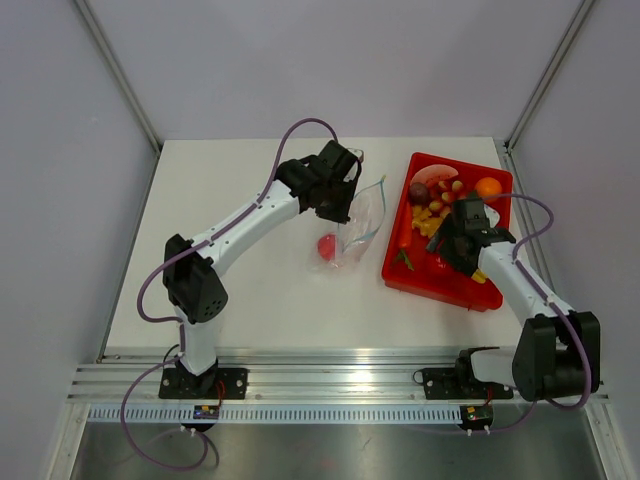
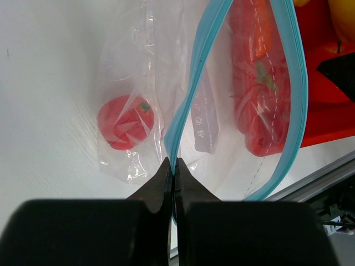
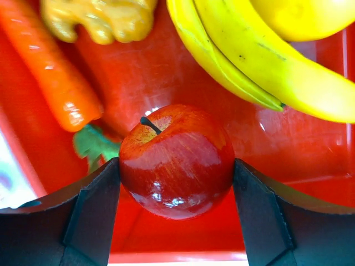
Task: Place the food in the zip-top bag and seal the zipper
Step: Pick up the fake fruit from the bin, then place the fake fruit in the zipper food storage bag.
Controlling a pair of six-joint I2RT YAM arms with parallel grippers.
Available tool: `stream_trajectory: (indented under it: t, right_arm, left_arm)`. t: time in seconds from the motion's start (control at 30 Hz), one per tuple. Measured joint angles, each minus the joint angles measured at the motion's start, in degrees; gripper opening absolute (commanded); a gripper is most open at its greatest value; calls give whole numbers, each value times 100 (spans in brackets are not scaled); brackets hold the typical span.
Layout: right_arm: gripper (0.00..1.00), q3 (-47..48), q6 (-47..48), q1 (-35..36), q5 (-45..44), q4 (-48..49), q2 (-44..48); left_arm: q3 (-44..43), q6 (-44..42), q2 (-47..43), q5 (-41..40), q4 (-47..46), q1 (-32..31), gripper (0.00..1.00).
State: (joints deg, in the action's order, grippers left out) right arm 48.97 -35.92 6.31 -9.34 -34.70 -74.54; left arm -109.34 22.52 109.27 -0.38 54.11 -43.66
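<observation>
The clear zip-top bag (image 1: 362, 222) lies on the table left of the red tray, its mouth open. A red toy fruit (image 1: 327, 247) sits inside it and also shows in the left wrist view (image 2: 125, 122). My left gripper (image 1: 345, 205) is shut on the light blue zipper (image 2: 191, 83) at one end of the mouth (image 2: 173, 162). My right gripper (image 1: 455, 250) is down in the tray. In the right wrist view (image 3: 176, 166) its fingers press both sides of a red apple (image 3: 177, 160).
The red tray (image 1: 425, 288) at the right holds several more toy foods. A carrot (image 3: 50, 72), bananas (image 3: 266, 61) and a yellow-brown knobbly piece (image 3: 105, 19) lie close around the apple. An orange (image 1: 488, 187) sits in the far corner.
</observation>
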Motion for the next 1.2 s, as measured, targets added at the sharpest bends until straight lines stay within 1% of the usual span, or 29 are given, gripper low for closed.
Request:
stream_trajectory:
  t: [0.2,0.37,0.43,0.53,0.7,0.8,0.9,1.1,1.17,1.2]
  right_arm:
    - [60,361,22,-4,151,-334,769]
    - [60,1165,33,31,599,-522,1235]
    - [60,1480,28,146,636,-568,1298]
    - [61,2002,-4,640,695,-592,1309]
    - [61,2680,-57,1770,678,-560,990]
    - [61,2855,-90,2138,603,-481,645]
    - [61,2859,-120,2295,579,-411,289]
    - [63,2804,-144,2326,546,-271,-273]
    - [68,2800,-144,2326,538,-238,-444]
    - [80,2800,-142,2326,538,-234,-533]
  left_arm:
    - [-2,0,9,0,2,-42,0]
    - [-2,2,22,2,2,-59,0]
    - [-2,2,39,35,2,-59,0]
    - [-2,2,50,59,2,-59,0]
    - [-2,7,50,66,2,-59,0]
    - [0,20,50,70,2,-59,0]
    - [0,28,50,72,4,-59,0]
    - [-2,35,50,116,4,-59,0]
    - [-2,35,50,181,2,-59,0]
    - [-2,35,50,216,0,-59,0]
